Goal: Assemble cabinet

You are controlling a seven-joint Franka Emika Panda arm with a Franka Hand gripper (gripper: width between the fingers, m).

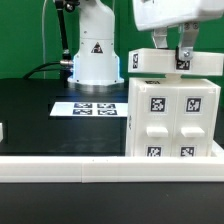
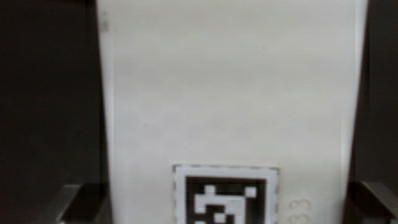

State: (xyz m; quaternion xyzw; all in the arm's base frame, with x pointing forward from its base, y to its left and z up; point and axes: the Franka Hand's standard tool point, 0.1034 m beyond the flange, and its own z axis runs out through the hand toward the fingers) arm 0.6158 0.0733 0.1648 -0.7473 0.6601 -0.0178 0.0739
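The cabinet (image 1: 175, 120), a large white box with small tagged front panels, stands at the exterior view's right on the black table. A long flat white panel (image 1: 150, 62) with a fiducial tag lies across its top edge. My gripper (image 1: 172, 56) reaches down from above, its fingers on either side of this panel. In the wrist view the panel (image 2: 222, 90) fills the middle, with its tag (image 2: 226, 195) near the jaws. The dark fingers (image 2: 80, 205) press both long sides of it. My gripper (image 2: 222, 208) is shut on the panel.
The marker board (image 1: 92, 108) lies flat on the black table, to the exterior view's left of the cabinet. The arm's white base (image 1: 95, 60) stands behind it. A white ledge (image 1: 90, 165) runs along the front. A small white piece (image 1: 2, 130) shows at the left edge.
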